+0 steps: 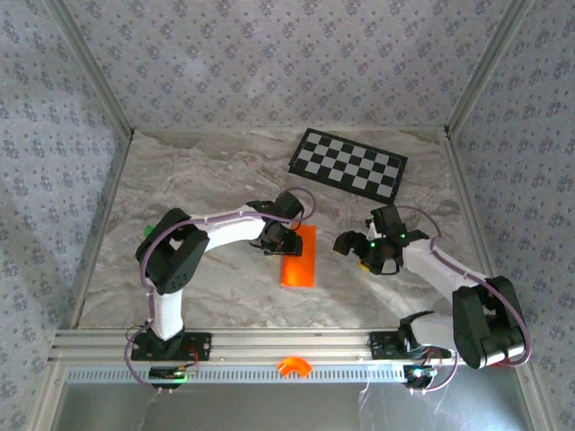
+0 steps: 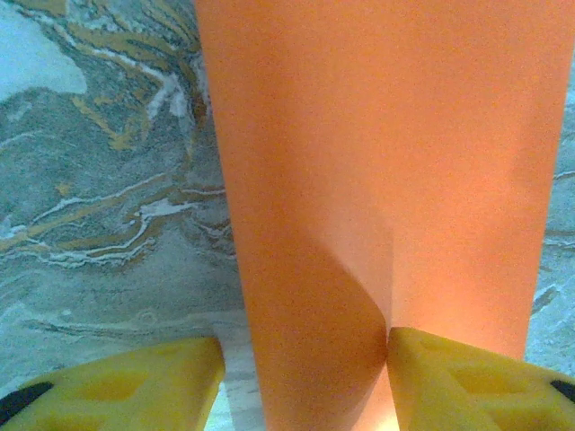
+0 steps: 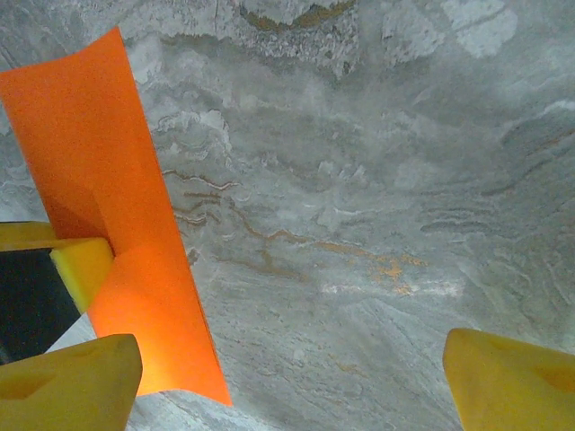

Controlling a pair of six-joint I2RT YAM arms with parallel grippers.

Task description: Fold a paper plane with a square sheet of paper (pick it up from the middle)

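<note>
1. Well, close to the left edge of the grey marbled table [image 1: 207, 171], about midway along it, sits a tiny green piece [image 1: 146, 231].
2. The left gripper [image 1: 277, 241] is at the middle of the table, low over the left edge of the paper. In the left wrist view its yellow fingers [image 2: 135, 382] stand apart and straddle one long edge of the sheet. The right-hand finger touches a raised flap. A strip of bare table [image 2: 108, 180] shows between the left-hand finger and the paper's edge. The jaws are parted and clamp nothing.
3. The thin bright orange sheet of paper [image 1: 299, 258] lies near the table's middle. It is folded into a narrow rectangle whose long sides run from the near edge towards the far edge, slightly tilted. In the right wrist view one layer of it [image 3: 117, 180] lifts where a finger of the left gripper meets it, and the rest lies flat.
4. A small orange arch-shaped plastic part [image 1: 292, 365] rests on the perforated metal rail [image 1: 225, 373] along the near edge, roughly midway along it.
5. A black-and-grey checkerboard sheet [image 1: 348, 164] lies flat towards the far right corner, set at an angle to the edges.
6. The right gripper [image 1: 367, 256] is held over the table to the right of the paper, near it but apart. In the right wrist view its yellow fingers [image 3: 512, 382] are spread wide with bare marble [image 3: 359, 180] between them, holding nothing.
</note>
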